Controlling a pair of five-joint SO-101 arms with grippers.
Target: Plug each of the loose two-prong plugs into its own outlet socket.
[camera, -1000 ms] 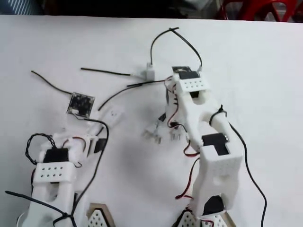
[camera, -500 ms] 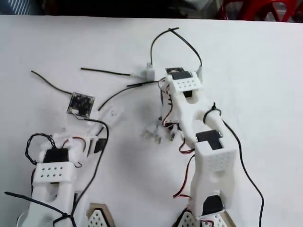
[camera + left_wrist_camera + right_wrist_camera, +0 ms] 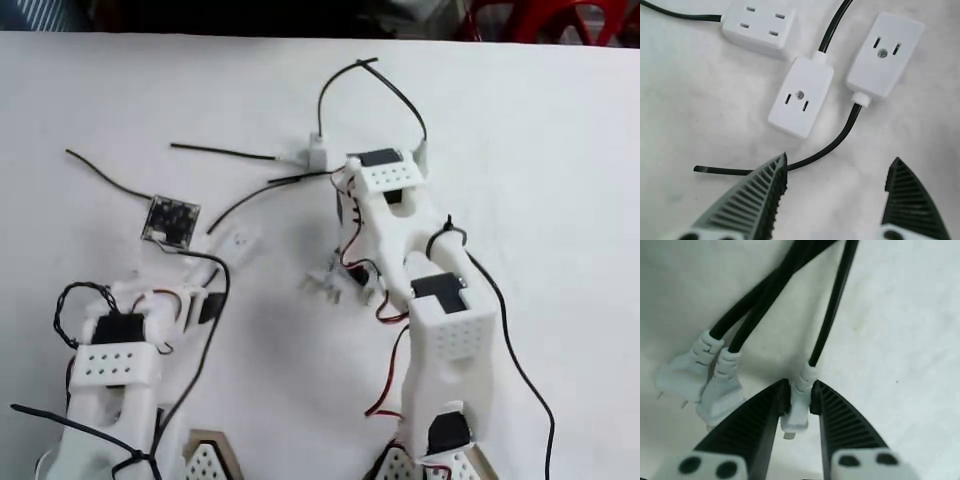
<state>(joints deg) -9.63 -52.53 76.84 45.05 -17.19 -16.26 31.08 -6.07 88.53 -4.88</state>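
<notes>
Table (image 3: 560, 150): white, with black cables (image 3: 225, 152) strewn over it.
Right claw (image 3: 800, 386): clamped on one white plug (image 3: 795, 415), prongs toward me.
Neighbours: two more plugs (image 3: 682, 376) just beside my finger, cords bunched together.
Left claw (image 3: 840, 165): fingers apart above two single outlets (image 3: 801, 97).
Also near: outlet block (image 3: 757, 22); circuit board (image 3: 172, 220).
Change: right arm (image 3: 440, 300) has swung toward my left arm (image 3: 115, 370), which is unmoved.

Right claw (image 3: 800, 386) grips a plug (image 3: 795, 421); left claw (image 3: 840, 159) spread open.
</notes>
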